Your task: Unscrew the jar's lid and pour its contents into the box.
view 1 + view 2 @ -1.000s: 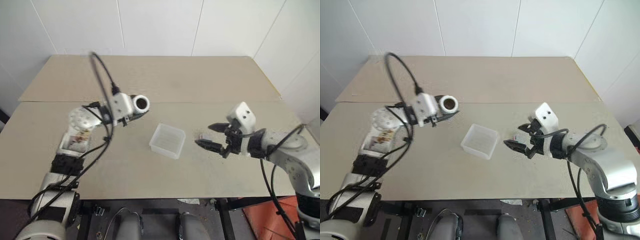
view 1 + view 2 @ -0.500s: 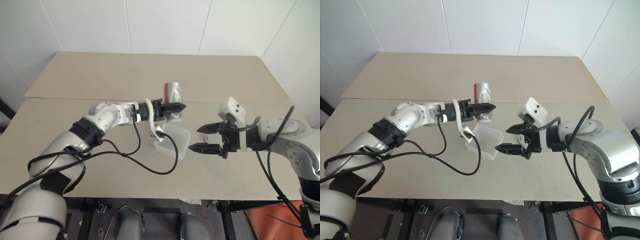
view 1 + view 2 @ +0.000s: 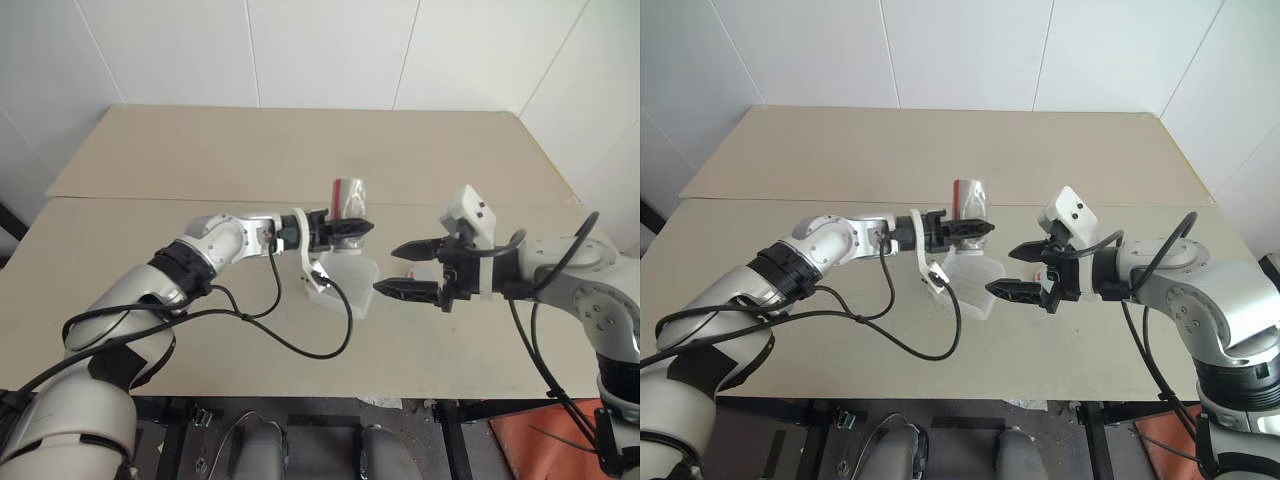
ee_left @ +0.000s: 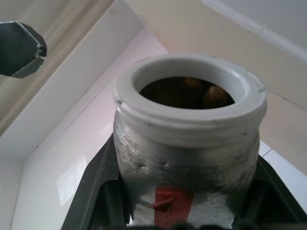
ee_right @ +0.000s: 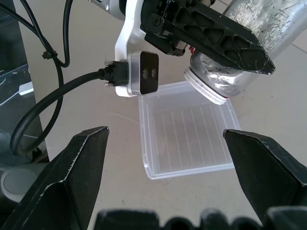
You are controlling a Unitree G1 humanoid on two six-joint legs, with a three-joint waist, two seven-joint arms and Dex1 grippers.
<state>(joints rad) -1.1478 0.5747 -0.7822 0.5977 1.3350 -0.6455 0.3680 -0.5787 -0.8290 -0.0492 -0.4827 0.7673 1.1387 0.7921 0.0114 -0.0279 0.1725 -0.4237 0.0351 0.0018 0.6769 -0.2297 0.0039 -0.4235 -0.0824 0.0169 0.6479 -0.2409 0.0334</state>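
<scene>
the left gripper (image 3: 352,228) pinches the silvery-grey metal jar with a red label (image 3: 349,200), mouth tipped down above the shallow translucent white plastic box (image 5: 184,135). beside the box, the right gripper (image 3: 404,269) hangs spread wide, holding nothing.

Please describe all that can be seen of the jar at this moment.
The jar is a small silvery-grey, metallic-looking cylinder with a red label patch and a white threaded neck. Its lid is off; brown bits show in the dark inside. The left end effector holds it, shut on its body, tipped mouth-down above the translucent box.
</scene>
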